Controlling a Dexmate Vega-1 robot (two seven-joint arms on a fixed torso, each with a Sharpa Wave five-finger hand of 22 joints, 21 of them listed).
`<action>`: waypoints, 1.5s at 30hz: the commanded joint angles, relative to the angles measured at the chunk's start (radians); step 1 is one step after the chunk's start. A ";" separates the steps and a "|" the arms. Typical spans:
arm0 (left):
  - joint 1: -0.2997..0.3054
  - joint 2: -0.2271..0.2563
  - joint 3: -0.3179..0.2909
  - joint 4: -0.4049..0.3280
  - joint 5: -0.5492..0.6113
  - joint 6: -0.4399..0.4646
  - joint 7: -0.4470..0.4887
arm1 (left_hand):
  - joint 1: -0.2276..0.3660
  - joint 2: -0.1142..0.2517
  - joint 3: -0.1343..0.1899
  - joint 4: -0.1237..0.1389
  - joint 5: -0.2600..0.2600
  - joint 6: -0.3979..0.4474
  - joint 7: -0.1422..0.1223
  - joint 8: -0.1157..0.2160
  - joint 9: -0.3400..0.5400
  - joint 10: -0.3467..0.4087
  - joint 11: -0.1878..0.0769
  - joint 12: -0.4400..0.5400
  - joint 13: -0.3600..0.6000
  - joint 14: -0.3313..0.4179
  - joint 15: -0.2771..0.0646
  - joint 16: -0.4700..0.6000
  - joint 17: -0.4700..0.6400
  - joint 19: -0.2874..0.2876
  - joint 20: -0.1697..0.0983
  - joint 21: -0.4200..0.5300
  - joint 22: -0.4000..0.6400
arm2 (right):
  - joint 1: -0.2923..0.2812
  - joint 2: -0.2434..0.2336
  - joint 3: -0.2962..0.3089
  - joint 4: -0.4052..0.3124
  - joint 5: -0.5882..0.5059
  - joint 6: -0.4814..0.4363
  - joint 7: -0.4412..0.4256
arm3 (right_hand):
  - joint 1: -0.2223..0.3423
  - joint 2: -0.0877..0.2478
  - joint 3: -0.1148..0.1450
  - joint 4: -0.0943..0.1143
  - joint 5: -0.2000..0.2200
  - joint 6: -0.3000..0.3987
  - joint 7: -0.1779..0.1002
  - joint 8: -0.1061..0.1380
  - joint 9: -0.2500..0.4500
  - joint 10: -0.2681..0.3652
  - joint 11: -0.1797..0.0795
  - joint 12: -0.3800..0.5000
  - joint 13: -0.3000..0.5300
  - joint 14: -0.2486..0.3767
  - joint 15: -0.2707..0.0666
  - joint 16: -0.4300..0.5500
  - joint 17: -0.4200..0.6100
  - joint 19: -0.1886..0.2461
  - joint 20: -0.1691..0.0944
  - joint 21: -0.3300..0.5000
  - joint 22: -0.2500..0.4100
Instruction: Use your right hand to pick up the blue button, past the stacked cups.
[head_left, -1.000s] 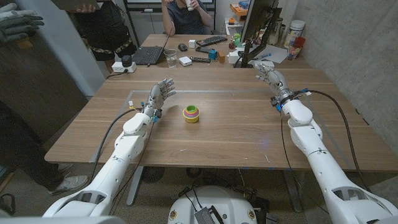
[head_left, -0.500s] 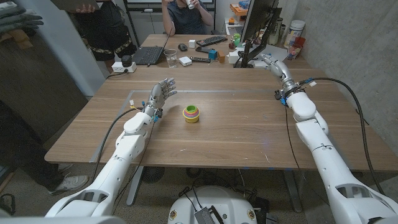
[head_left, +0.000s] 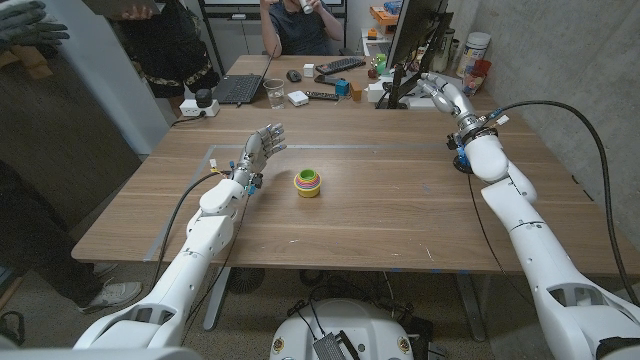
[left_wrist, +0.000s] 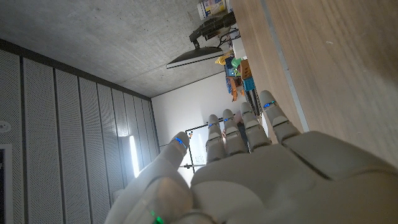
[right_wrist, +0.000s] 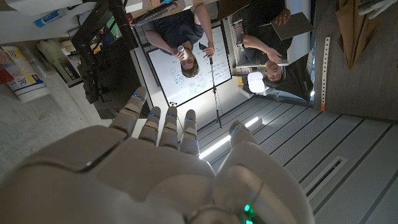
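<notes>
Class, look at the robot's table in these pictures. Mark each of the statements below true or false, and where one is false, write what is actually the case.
1. The stacked cups stand on the wooden table between the two arms. True.
2. The right hand grips the stacked cups. False: it is raised near the table's far right edge, well away from them, holding nothing.
3. The left hand has its fingers spread and holds nothing. True.
4. The left hand touches the stacked cups. False: it is apart from them, on the robot's left.
5. A laptop sits on the desk behind the table. True.
</notes>
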 joint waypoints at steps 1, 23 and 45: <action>-0.007 -0.004 0.002 0.000 0.008 0.002 0.003 | -0.001 0.007 0.006 -0.001 0.006 0.006 0.000 0.003 0.005 0.004 -0.003 0.002 0.002 0.004 0.002 0.005 0.004 0.003 0.008 -0.001 0.005 | 0.061 -0.050 -0.049 0.036 -0.201 -0.071 -0.102 | -0.009 -0.025 -0.013 -0.001 0.004 -0.013 -0.001 -0.004 0.004 -0.012 -0.005 0.002 0.003 -0.013 -0.001 0.000 -0.001 -0.007 0.024 0.001 0.004; -0.017 -0.014 0.011 -0.002 0.021 0.000 0.025 | -0.003 0.003 0.004 -0.002 0.006 0.006 0.000 0.003 0.005 0.002 -0.002 0.001 0.002 0.004 0.003 0.005 0.004 0.004 0.008 -0.005 0.005 | 0.099 -0.150 -0.138 -0.020 -0.464 -0.332 -0.164 | -0.044 -0.078 -0.054 -0.007 0.010 -0.060 -0.023 -0.008 0.005 -0.066 -0.024 -0.001 0.004 -0.053 0.001 0.001 -0.007 -0.050 0.079 -0.002 0.004; -0.049 -0.029 0.026 0.041 0.033 -0.007 0.007 | -0.005 -0.001 0.001 -0.003 0.005 0.003 -0.003 0.002 0.005 0.001 -0.002 0.001 0.002 0.005 0.002 0.005 0.004 0.005 0.008 -0.009 0.005 | 0.046 -0.212 -0.169 -0.113 -0.588 -0.574 -0.014 | -0.060 -0.129 -0.090 -0.023 0.021 -0.172 -0.056 -0.009 0.008 -0.180 -0.045 -0.006 0.005 -0.104 0.016 0.001 -0.019 -0.069 0.080 0.005 0.004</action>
